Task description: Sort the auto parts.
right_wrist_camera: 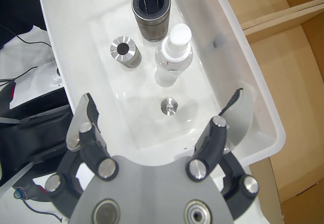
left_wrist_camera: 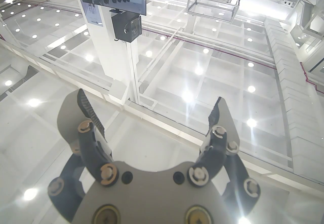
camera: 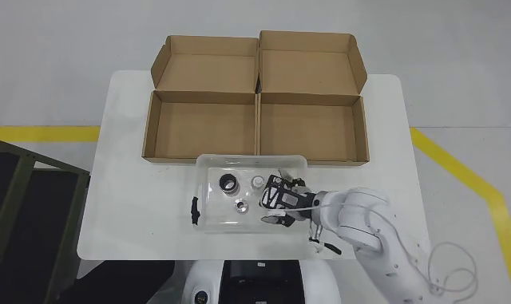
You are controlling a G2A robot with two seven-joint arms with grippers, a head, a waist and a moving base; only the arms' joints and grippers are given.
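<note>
While the right gripper [right_wrist_camera: 163, 94] hangs wide open, empty, over the clear bin [right_wrist_camera: 249, 58], hiding its right end, the left gripper [left_wrist_camera: 149, 94] gapes empty.

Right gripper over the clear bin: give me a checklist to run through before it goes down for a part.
1. Right gripper open: ok, jaws spread wide with nothing between them.
2. Position: ok, it hangs above the clear bin.
3. Target lined up: ok, the small silver part lies on the bin floor just ahead of the fingertips.
4. Room around the target: ok, the spray bottle and the slotted metal sleeve stand apart from it.
5. Cardboard boxes open: ok, both lids are folded back.
6. Which box takes this part: cannot tell.
</note>
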